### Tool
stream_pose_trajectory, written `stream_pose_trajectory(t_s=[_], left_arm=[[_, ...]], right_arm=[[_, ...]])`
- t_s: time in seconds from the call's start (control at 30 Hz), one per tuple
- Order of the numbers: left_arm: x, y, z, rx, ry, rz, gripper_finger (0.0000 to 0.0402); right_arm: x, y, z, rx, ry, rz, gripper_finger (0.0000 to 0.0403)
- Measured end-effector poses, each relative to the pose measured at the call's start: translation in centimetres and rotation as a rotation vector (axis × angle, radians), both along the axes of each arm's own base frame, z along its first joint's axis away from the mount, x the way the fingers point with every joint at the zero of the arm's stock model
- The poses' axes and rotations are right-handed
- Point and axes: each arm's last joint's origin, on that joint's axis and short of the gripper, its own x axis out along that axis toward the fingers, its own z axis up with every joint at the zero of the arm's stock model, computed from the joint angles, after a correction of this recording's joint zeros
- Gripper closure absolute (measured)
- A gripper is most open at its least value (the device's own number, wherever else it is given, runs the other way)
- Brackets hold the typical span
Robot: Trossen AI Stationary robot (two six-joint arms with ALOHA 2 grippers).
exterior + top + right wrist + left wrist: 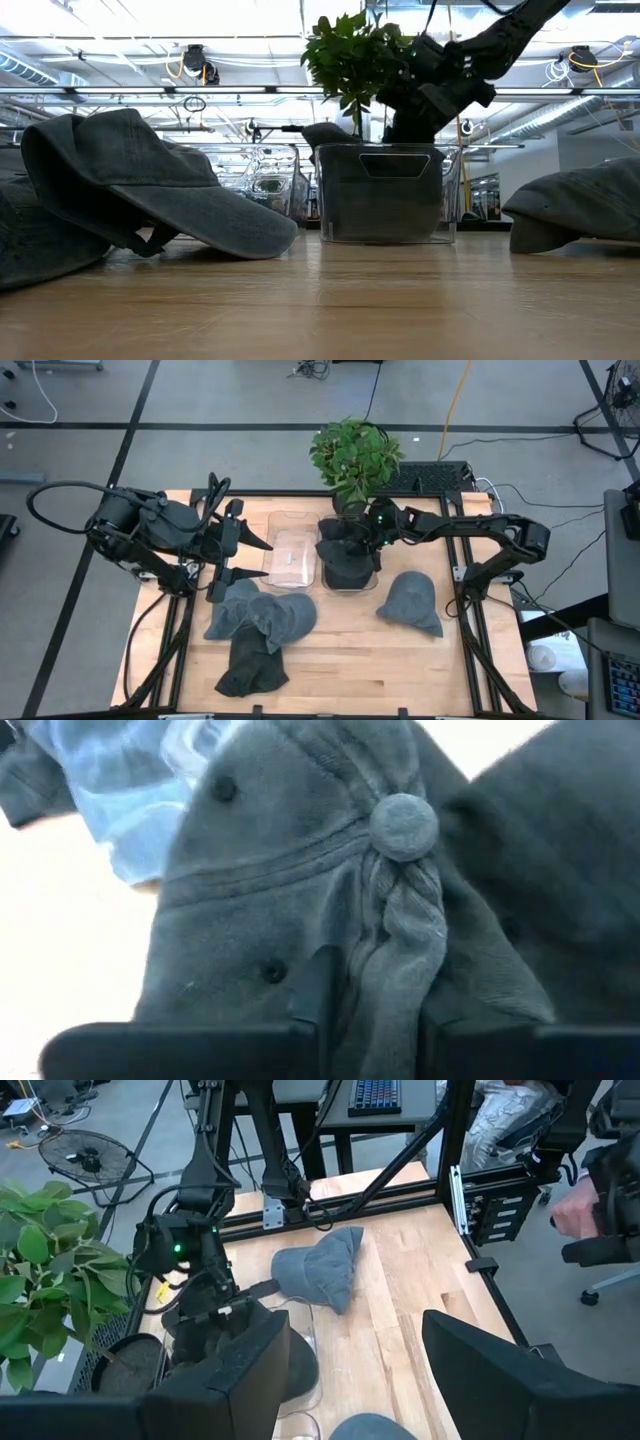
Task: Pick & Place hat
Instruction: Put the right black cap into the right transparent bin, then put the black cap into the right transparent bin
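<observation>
1. The dark grey cloth cap being handled sits in the clear plastic bin at the middle-far part of the light wooden table. In the right wrist view the cap's crown faces the camera, its top button showing, and a twisted fold of cloth runs down from the button.
2. The right hand is at this bin, over the cap. Its two dark fingers stand narrowly apart with the twisted fold of cap cloth pinched between them.
3. Which way the cap's brim points, and how its long axis lies, cannot be told: it is bunched up in the bin.
4. The low view shows the bin from the side, dark cloth filling it, and the right hand above its rim.
5. A second clear plastic bin stands just left of the first.
6. A green leafy potted plant stands just beyond the bins.
7. One grey cap lies alone on the right, with its brim toward the near right.
8. A pile of grey caps lies at the near left.
9. The left hand hovers left of the bins, fingers wide apart and empty.
</observation>
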Motion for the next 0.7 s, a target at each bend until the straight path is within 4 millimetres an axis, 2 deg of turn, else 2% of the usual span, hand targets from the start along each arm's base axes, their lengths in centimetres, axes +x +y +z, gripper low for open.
stream_pose_trajectory(t_s=[0.1,0.33,0.53,0.7], left_arm=[[0.0,0.0,0.0,0.0,0.0,0.0,0.0162],[0.0,0.0,0.0,-0.002,-0.001,0.001,0.0162],[0.0,0.0,0.0,-0.051,0.001,0.025,0.0162],[0.0,0.0,0.0,-0.066,0.002,0.033,0.0162]], right_arm=[[-0.2,0.2,1.1,-0.028,-0.04,-0.008,0.0299],[-1.7,0.4,4.5,-0.183,-0.107,-0.164,0.0245],[-2.9,0.8,6.6,-0.22,-0.179,-0.193,0.0234],[-3.9,1.4,8.2,-0.15,-0.242,-0.239,0.0234]])
